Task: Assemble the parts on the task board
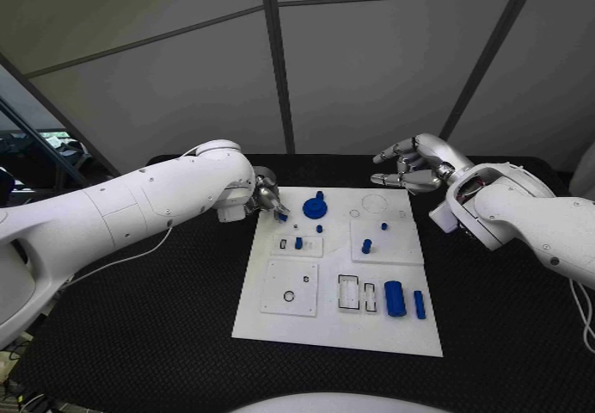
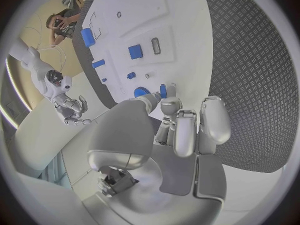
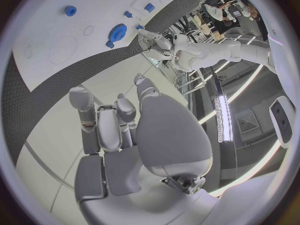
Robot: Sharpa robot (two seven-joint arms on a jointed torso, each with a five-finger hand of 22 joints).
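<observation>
The white task board (image 1: 325,325) lies in the middle of the black table. A blue gear (image 1: 315,206) stands near its far left corner; the left wrist view also shows the gear (image 2: 142,92). My left hand (image 1: 266,200) hangs over that corner. Its thumb and a finger pinch a small blue peg (image 1: 281,217) just beside the gear, and the peg (image 2: 163,91) sits at the fingertips (image 2: 169,105). My right hand (image 1: 409,168) hovers over the table behind the board's far right corner, fingers apart, holding nothing.
A thick blue cylinder (image 1: 395,298) and a thinner blue bar (image 1: 420,304) lie at the board's near right. An upright blue peg (image 1: 367,246) and other small blue pieces (image 1: 299,243) stand mid-board. Black table (image 1: 149,327) stretches on both sides.
</observation>
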